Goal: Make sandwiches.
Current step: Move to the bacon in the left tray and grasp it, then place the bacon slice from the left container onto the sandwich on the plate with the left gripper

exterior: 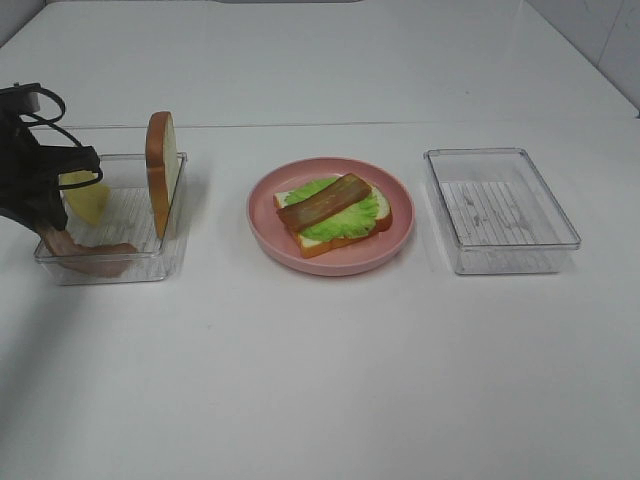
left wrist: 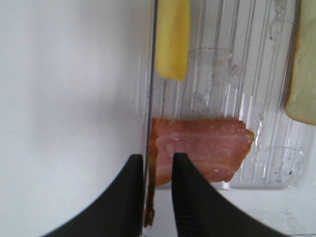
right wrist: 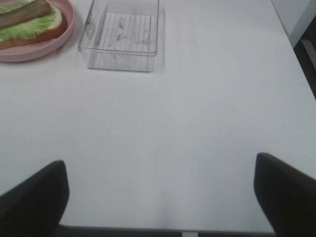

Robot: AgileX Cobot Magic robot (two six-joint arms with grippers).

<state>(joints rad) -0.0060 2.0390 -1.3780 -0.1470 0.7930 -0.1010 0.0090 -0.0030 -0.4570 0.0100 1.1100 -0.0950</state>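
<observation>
Tray: bacon strip between left hand's fingers

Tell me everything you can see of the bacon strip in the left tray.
The bacon strip is a flat toy piece, pinkish-brown with paler streaks, one end ragged. It lies on the ribbed floor of the left tray. Its other end bends up between the fingers of the left claw, which is still closing on it. The cheese and bread slice are apart from it.
</observation>
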